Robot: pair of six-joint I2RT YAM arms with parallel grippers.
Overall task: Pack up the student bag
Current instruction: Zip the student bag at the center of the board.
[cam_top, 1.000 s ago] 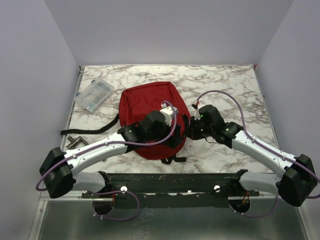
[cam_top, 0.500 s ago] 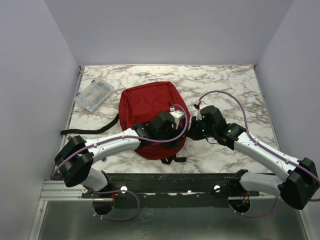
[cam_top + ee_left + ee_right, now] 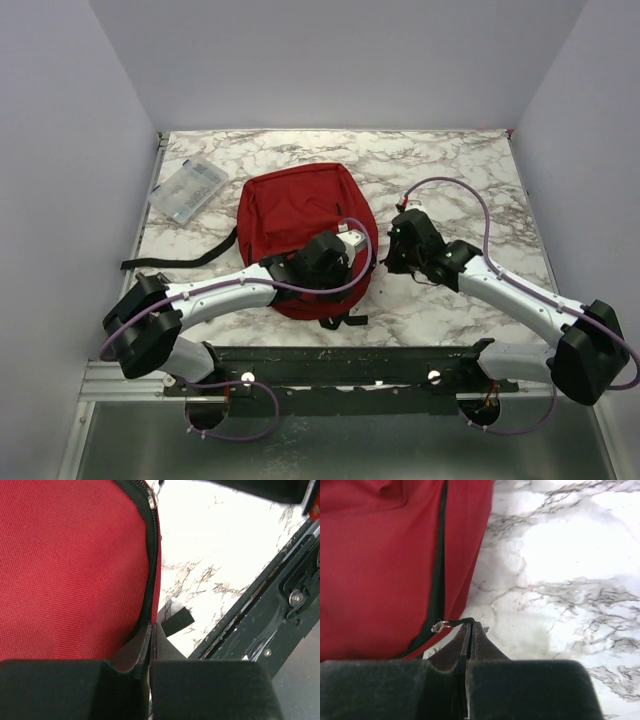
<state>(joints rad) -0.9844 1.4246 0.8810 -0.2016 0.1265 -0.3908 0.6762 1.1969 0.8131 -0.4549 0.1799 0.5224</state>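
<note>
The task had barely begun. The student bag point(image 3: 300, 215) lay flat in the middle of the marble table point(image 3: 450, 170), its top toward the near side, with one black strap point(image 3: 175, 260) trailing off to the left. Along the bag's right edge the zipper point(image 3: 152, 555) showed as an unbroken black line in both wrist views, so the bag looked fully zipped and nothing had gone inside. The clear plastic case point(image 3: 188, 188), seemingly an item to be packed, sat untouched at the far left, well apart from the bag. Both arms were at the bag's right edge. The left gripper point(image 3: 150, 630) had its jaws pressed together at the near end of the zipper seam, apparently nipping the fabric there to anchor the bag. The right gripper point(image 3: 470, 627) was closed on the thin black zipper pull point(image 3: 455, 623), whose cord ran taut to a small metal ring point(image 3: 438, 627) on the slider. That grip suggested the opening step was set up but not carried out. Drawing the zipper open, loading the case and closing the bag all remained.
</note>
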